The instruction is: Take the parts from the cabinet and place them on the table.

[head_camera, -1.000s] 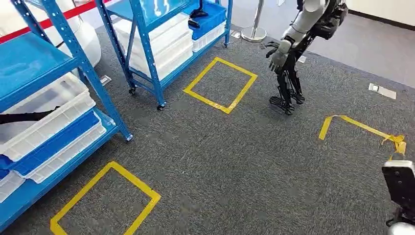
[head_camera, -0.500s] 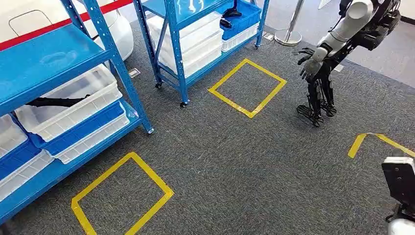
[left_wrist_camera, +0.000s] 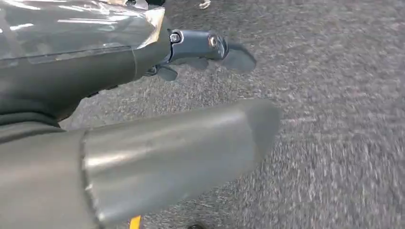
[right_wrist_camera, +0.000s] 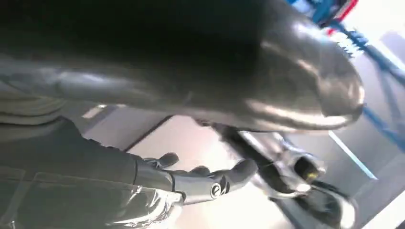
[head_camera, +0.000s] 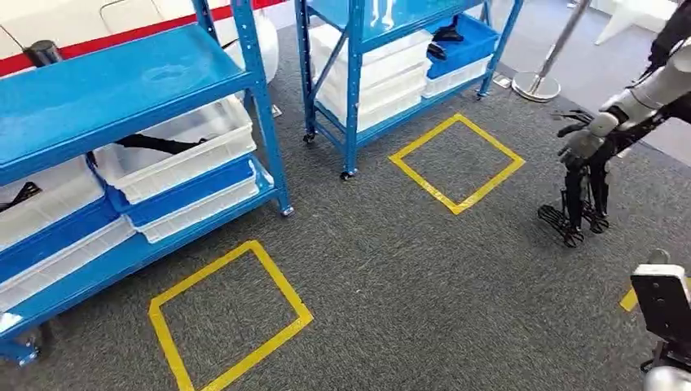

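The near blue cabinet (head_camera: 122, 81) stands at the left with white and blue bins on its lower shelves. A long black part (head_camera: 155, 144) lies in a white bin (head_camera: 183, 159), and another black part (head_camera: 20, 194) lies in the bin further left. More black parts (head_camera: 444, 34) sit in a blue bin on the far cabinet (head_camera: 352, 81). My left hand (left_wrist_camera: 143, 52) hangs over the grey carpet with fingers apart and holds nothing. My right hand (right_wrist_camera: 143, 176) also has its fingers spread and holds nothing. Part of my right arm (head_camera: 664, 305) shows at the lower right.
Yellow tape squares mark the carpet in front of the near cabinet (head_camera: 228, 318) and the far one (head_camera: 456, 163). Another humanoid robot (head_camera: 587, 163) stands at the right. A stanchion base (head_camera: 535, 84) stands behind it.
The whole picture has shifted right: the camera has turned towards the near cabinet, which now takes up more of the left side. Neither hand has taken hold of anything.
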Tool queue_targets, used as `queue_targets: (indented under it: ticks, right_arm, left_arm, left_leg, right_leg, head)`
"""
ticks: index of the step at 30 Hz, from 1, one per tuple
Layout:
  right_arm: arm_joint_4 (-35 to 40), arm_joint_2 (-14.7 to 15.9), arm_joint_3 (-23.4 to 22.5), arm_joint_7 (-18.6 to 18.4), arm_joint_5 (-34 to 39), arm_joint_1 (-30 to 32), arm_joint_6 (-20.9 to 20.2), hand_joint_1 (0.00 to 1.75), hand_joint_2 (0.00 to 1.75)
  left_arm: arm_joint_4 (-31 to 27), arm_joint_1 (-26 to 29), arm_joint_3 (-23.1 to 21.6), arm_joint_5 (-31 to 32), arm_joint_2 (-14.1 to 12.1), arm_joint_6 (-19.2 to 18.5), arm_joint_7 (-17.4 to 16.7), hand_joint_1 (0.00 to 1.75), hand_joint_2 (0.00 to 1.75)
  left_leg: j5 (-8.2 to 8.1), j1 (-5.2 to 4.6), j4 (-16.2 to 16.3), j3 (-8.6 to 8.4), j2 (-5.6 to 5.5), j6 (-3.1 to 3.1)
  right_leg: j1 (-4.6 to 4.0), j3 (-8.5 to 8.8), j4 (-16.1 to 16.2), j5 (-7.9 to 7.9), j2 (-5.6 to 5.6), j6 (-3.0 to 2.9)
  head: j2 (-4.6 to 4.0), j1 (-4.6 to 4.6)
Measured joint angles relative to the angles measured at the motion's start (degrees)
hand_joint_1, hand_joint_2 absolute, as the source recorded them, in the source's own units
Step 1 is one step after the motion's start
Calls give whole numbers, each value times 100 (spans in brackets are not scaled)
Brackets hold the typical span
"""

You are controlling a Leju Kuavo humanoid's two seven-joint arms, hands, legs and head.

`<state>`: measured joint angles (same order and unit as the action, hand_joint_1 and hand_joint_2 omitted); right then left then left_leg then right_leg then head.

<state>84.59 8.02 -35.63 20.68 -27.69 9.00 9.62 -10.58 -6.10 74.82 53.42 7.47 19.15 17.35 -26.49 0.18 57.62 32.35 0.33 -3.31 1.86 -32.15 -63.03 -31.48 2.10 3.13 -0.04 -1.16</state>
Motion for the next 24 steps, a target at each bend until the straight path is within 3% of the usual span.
queue_targets:
  ticks: [1, 2, 3, 4, 5, 6, 7, 8, 9, 10, 12, 13, 14, 15, 17, 18, 19, 20, 22, 23, 24]
  right_arm:
    - [0, 11, -18, -6, 0, 21, -11, 0, 0]
    - [0, 11, -24, -15, 0, 50, -37, 0, 0]
    - [0, 11, -26, -13, 0, 66, -64, 0, 0]
    - [0, 11, -33, -13, 0, 80, -79, 0, 0]
    - [0, 11, -44, -13, 0, 87, -85, 0, 0]
    - [2, 13, -50, -13, 0, 90, -92, 0, 0]
    - [9, 13, -57, -11, 0, 97, -92, 0, 0]
    - [15, 13, -64, -9, 0, 111, -94, 0, 0]
    - [17, 11, -66, -9, 0, 118, -101, 0, 0]
    - [33, 13, -77, -4, 0, 137, -101, 0, 0]
    - [50, 9, -74, -4, 2, 126, -101, 0, 0]
    - [55, 2, -68, -4, 0, 125, -114, 0, 0]
    - [76, 7, -70, -4, 0, 111, -127, 0, 0]
    - [103, -15, -72, 2, 0, 142, -136, 0, 0]
    - [111, -33, -107, 9, -24, 177, -188, 0, 0]
    - [114, -50, -127, 11, -39, 175, -197, 0, 0]
    - [127, -74, -140, 13, -64, 180, -208, 0, 0]
    - [147, -103, -147, 15, -79, 181, -230, 0, 0]
    - [162, -137, -157, 15, -94, 180, -238, 0, 0]
    - [179, -148, -164, 20, -94, 182, -243, 0, 0]
    - [208, -155, -182, 22, -96, 191, -245, 0, 0]
  left_arm:
    - [0, -1, 0, 0, -4, -2, 4, 0, 0]
    - [0, -1, -2, 0, 0, -2, 7, 0, 0]
    - [0, 3, -2, 0, 4, 0, 9, 0, 0]
    - [0, 7, -2, 0, 7, 2, 9, 0, 0]
    - [0, 6, -2, 0, 7, 9, 9, 0, 0]
    - [0, 9, 0, -2, 4, 13, 9, 0, 0]
    - [0, 7, 0, -2, 7, 15, 9, 0, 0]
    - [0, 8, 0, -2, 9, 15, 9, 0, 0]
    - [0, 6, 0, -2, 9, 15, 9, 0, 0]
    - [0, 10, 0, -2, 4, 18, 9, 0, 0]
    - [0, 41, 0, -2, 9, 20, 9, 0, 0]
    - [-2, 40, 0, -2, -2, 26, 9, 0, 0]
    - [2, 41, 0, -2, 9, 33, 9, 0, 0]
    - [0, 28, 0, -2, 4, 44, 9, 0, 0]
    - [0, 6, -2, -9, -9, 50, 9, 0, 0]
    - [0, 10, -2, -11, -6, 53, 9, 0, 0]
    - [0, 20, -2, -13, 2, 53, 9, 0, 0]
    - [0, 27, 2, -20, 4, 55, 9, 0, 0]
    - [0, 29, 4, -20, -9, 59, 11, 0, 0]
    - [0, 23, 2, -20, -11, 59, 22, 0, 0]
    - [0, 8, 2, -17, -13, 57, 28, 0, 0]
  left_leg:
    - [-3, -1, 0, 3, -87, -8]
    - [-6, -12, 2, 10, -170, -17]
    - [-6, -27, 7, 12, -258, -21]
    - [-7, -37, 7, 5, -347, -22]
    - [-8, -39, 11, -4, -443, -20]
    - [-11, -37, 14, -23, -534, -15]
    - [-19, -33, 18, -38, -616, -2]
    - [-27, -26, 24, -28, -686, 15]
    - [-48, -72, 47, -6, -767, 53]
    - [-36, -62, 44, 16, -800, 77]
    - [-11, -42, 15, 43, -905, 124]
    - [-35, -46, 36, 44, -944, 145]
    - [-115, -75, 142, 73, -588, 176]
    - [-322, -74, 456, 224, -280, 212]
    - [-745, -26, 1342, 685, -89, 269]
    - [-862, -4, 1728, 900, -72, 291]
    - [-838, 15, 1854, 986, -63, 306]
    - [-665, 33, 1681, 923, -44, 313]
    - [-157, 44, 760, 449, 83, 300]
    - [26, 35, 280, 177, 314, 265]
    - [-52, -36, 122, 97, 607, 223]
  right_leg:
    - [-11, -232, -465, -197, -124, -44]
    - [-23, -469, -908, -352, -171, -60]
    - [-32, -652, -1228, -422, -195, -47]
    - [-34, -690, -1242, -372, -196, -15]
    - [-34, -584, -959, -206, -204, 36]
    - [-32, -362, -448, 39, -234, 92]
    - [-15, -112, 105, 274, -343, 134]
    - [8, 48, 508, 386, -582, 123]
    - [-51, 66, 530, 383, -575, 52]
    - [-48, 86, 517, 394, -499, 0]
    - [-74, 87, 510, 402, -395, -54]
    - [33, 102, 548, 417, -329, -89]
    - [16, 127, 554, 411, -267, -121]
    - [13, 144, 554, 386, -187, -206]
    - [-12, 152, 552, 362, -31, -234]
    - [-15, 151, 551, 356, 48, -239]
    - [-16, 158, 551, 349, 118, -243]
    - [-15, 171, 550, 340, 192, -247]
    - [-11, 230, 551, 298, 328, -208]
    - [-21, 271, 551, 275, 387, -178]
    - [-85, 294, 539, 240, 442, -135]
  head:
    - [-2, -39]
    - [-2, -48]
    - [0, -46]
    - [-2, -44]
    - [-2, -46]
    - [-2, -44]
    - [-2, -46]
    - [-2, -48]
    - [-2, -48]
    - [0, -41]
    - [-2, -44]
    - [0, -41]
    - [-2, -40]
    - [-2, 7]
    - [-2, 0]
    - [-2, 2]
    - [-2, 0]
    - [-2, 2]
    - [-2, 2]
    - [-2, 0]
    - [-2, 2]
